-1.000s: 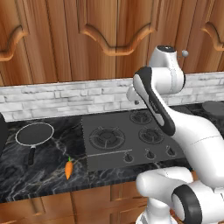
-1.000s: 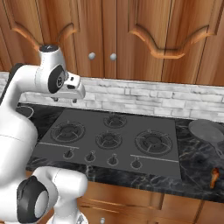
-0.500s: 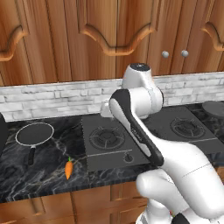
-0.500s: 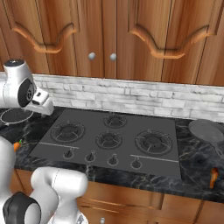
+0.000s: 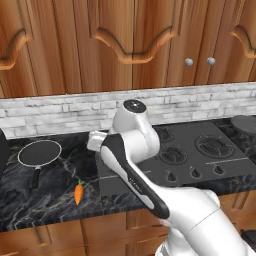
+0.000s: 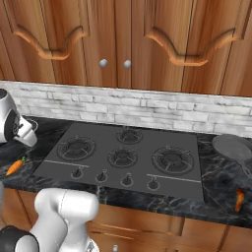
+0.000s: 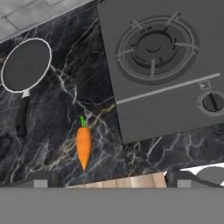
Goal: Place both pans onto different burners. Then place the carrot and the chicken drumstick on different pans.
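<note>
The silver-rimmed pan (image 5: 40, 152) with a black handle lies on the left counter, also at upper left of the hand view (image 7: 26, 65). The carrot (image 7: 83, 146) lies on the counter below it, also seen from both bases (image 5: 78, 192) (image 6: 15, 166). My gripper (image 7: 111, 181) hovers open above the counter edge near the carrot, fingertips (image 7: 41, 179) wide apart and holding nothing. The plain grey pan (image 6: 231, 146) sits on the right counter, with the chicken drumstick (image 6: 239, 199) in front of it. The burners (image 6: 171, 160) (image 7: 153, 46) are bare.
The dark stovetop (image 6: 192, 182) has a row of knobs (image 7: 213, 101) along its front. A stone backsplash (image 5: 55, 112) and wooden cabinets (image 5: 130, 40) stand behind the counter. My white arm (image 5: 135, 165) crosses the stove's left part.
The arm has swung left from above the stove's middle to the left counter, bringing the hand over the carrot. Pans, carrot and drumstick have not moved.
</note>
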Controlling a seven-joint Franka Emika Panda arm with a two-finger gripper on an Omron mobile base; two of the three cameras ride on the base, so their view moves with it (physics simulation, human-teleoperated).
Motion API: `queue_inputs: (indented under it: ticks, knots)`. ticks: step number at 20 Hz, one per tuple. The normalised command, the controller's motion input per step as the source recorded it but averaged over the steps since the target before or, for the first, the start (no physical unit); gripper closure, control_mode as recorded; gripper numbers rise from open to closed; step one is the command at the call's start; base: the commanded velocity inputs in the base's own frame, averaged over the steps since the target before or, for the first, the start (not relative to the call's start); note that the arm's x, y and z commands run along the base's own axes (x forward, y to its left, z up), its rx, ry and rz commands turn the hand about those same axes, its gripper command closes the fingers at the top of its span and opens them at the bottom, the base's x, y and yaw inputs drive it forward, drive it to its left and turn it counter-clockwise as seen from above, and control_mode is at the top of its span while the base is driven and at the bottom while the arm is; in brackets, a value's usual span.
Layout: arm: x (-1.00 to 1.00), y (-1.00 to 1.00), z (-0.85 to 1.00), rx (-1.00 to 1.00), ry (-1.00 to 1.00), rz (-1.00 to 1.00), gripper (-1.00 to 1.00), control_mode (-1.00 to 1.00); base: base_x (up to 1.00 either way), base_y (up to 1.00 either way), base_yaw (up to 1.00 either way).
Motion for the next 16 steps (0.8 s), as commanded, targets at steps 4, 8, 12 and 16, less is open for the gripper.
queue_inputs:
  ticks: [4,8,12,16]
  knots:
    - [0.66,0.77,0.00,-0.06,0.02,0.00,-1.00,-1.00,0.00,0.00,0.00]
    - [0.74,0.76,0.01,-0.02,0.21,0.02,-1.00,-1.00,0.00,0.00,0.00]
    - [0.51,0.88,0.00,-0.02,0.36,0.03,-1.00,-1.00,0.00,0.00,0.00]
    - [0.31,0.74,-0.06,-0.05,0.23,0.07,-1.00,-1.00,0.00,0.00,0.00]
